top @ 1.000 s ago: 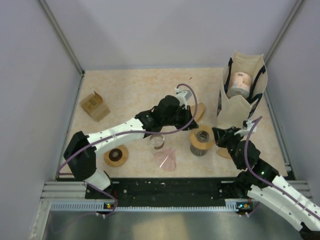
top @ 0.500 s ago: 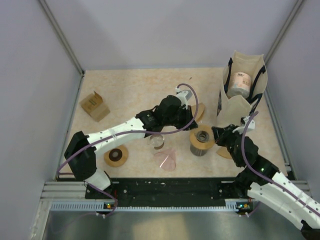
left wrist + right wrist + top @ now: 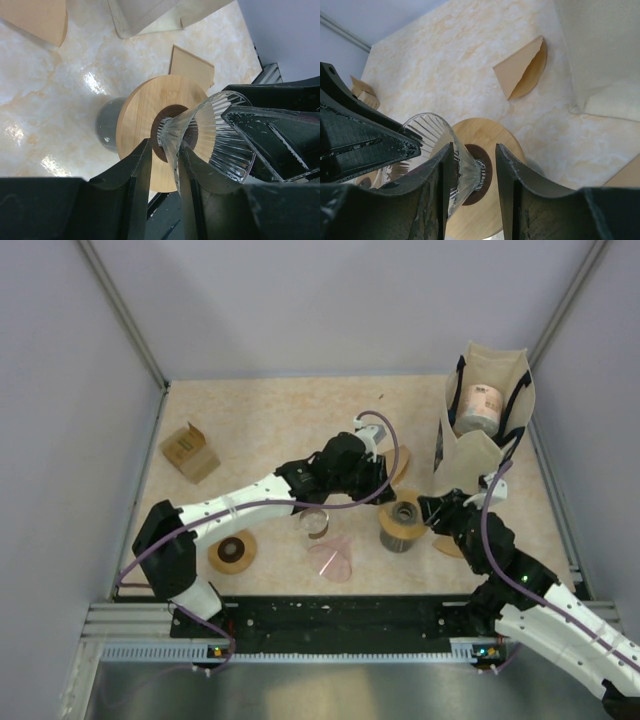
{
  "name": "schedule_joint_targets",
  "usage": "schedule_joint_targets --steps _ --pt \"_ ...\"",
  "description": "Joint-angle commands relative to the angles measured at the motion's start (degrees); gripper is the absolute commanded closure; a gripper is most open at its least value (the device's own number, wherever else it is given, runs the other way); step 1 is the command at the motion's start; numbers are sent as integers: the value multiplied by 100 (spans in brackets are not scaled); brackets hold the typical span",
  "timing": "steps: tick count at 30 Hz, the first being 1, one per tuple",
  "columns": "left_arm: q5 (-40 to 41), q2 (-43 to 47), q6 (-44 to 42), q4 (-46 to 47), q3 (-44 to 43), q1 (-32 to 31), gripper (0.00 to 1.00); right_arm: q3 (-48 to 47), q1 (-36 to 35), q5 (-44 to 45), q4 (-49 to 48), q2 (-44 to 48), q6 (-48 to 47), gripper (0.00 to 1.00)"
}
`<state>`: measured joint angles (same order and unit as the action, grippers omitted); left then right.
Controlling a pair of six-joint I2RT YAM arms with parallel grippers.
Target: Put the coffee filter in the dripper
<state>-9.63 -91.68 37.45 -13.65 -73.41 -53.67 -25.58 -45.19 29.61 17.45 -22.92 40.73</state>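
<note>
The dripper is a ribbed glass cone in a round wooden collar on a grey cup. My left gripper reaches it from the left; in its wrist view the gripper is narrowly open and straddles the cone's wall. My right gripper reaches it from the right; in its wrist view the gripper is open around the cone's neck. A tan folded coffee filter lies on the table behind the dripper. Another filter lies by my right arm. Neither gripper holds a filter.
A canvas tote bag with a roll inside stands at the back right. A small glass and a pink clear piece lie left of the dripper. A tape roll and a cardboard box are on the left.
My right gripper has opened, and its fingers surround the dripper's cone. My left gripper has shifted slightly towards the dripper. The filters have not moved.
</note>
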Motion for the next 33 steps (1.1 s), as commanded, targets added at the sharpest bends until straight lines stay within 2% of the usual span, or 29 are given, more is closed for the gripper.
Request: schedule_joint_targets --steps 1,7,18,20,23,27,28,30,33 --pt "-13 -96 -168 -261 -165 -3 67 -70 10 -87 250 -72 -4 60" --pt "-30 -8 -247 -261 -288 6 60 -236 19 -87 109 -151 -56 53" --pt "-83 -8 -379 -287 -569 -3 49 -553 19 -34 -145 -257 -293 50" --pt "-74 1 -396 -305 -604 -3 46 -640 19 -16 -172 -327 -346 45" --pt "-31 45 -449 -349 -683 6 34 -851 10 -60 -155 -468 -443 34" --pt "267 325 -660 -445 -702 6 8 -1229 10 27 82 -547 -487 10" --pt "425 439 -686 -489 -684 6 4 -1378 19 106 222 -565 -461 6" --pt "803 755 -739 -324 -483 14 1 -1729 19 273 652 -643 -417 1" --pt "1392 1265 -766 -156 -131 76 1 -2493 10 589 1635 -889 -154 1"
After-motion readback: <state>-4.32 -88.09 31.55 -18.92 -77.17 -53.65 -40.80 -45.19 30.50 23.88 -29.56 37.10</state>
